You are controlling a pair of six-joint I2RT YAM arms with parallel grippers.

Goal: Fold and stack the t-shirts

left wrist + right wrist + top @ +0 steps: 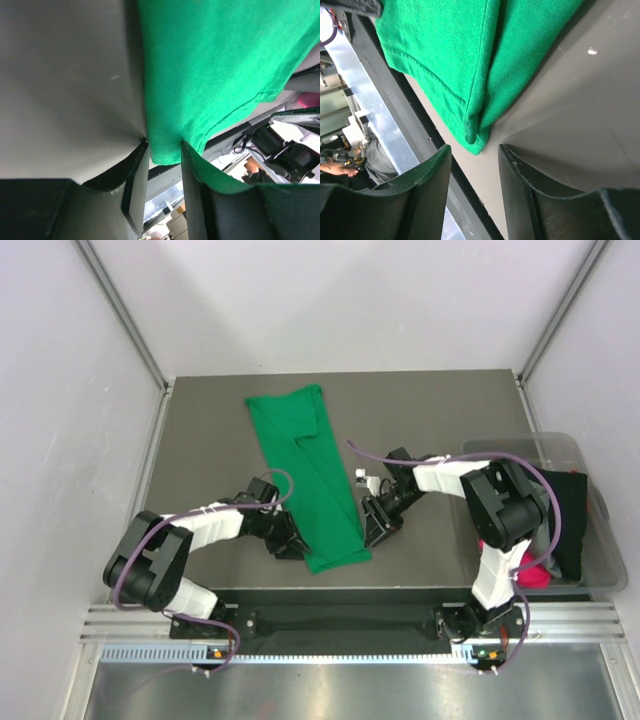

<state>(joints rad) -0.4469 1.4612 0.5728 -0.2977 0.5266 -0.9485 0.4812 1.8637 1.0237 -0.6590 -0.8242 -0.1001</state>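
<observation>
Two hands are working at the near end of the green t-shirt point(310, 470), which is lying on the counter point(200, 440) as a long strip folded lengthwise, running from the far middle toward the near edge. The left hand point(165, 147) is straddling the strip's near-left corner, its jaws standing narrow but not clamped, with cloth dipping between the fingertips. The right hand point(475, 148) is sitting at the near-right corner with jaws part open, the folded corner lying just ahead of its fingertips. A black shirt point(572, 510) and a pink shirt point(535, 575) are waiting in the bin point(600, 570) on the right. The crosswise fold seems to be getting set up. Next, both hands need to pinch their corners through all layers, lift together and carry the hem toward the far end, keeping the edges level.
</observation>
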